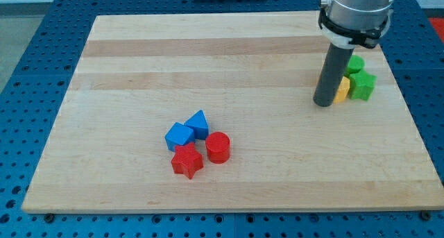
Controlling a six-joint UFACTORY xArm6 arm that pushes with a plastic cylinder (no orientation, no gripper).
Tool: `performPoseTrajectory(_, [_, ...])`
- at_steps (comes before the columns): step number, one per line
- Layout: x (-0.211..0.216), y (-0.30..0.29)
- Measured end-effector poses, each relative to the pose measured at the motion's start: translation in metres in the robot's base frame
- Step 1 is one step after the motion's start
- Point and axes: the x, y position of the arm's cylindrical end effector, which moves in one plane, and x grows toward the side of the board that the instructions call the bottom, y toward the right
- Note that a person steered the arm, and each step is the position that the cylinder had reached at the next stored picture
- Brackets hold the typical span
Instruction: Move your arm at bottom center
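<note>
So my tip (323, 103) is sitting on the wooden board (139, 64) over on the view's right, upper half, right beside a little cluster: a yellow block (342, 89) is touching or nearly touching the rod, with a green star-ish block (362, 86) just past it and another green block (355, 64) peeking out behind. There's no gripper on this thing, just the rod, so nothing is being grasped or released.

The target here isn't a block, it's the bottom center of the board, which is lying down and to the view's left of my tip. I'm guessing a diagonal slide away from the yellow and greens. The other bunch, a blue cube (180, 135), blue triangular block (198, 123), red cylinder (218, 147) and red star (187, 161), is sitting left of center, so I'm thinking the path should be ending to their right.
</note>
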Motion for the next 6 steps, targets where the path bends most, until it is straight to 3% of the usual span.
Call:
performPoseTrajectory(2, [0.008,-0.003])
performPoseTrajectory(4, [0.073,-0.047])
performPoseTrajectory(6, [0.152,-0.142])
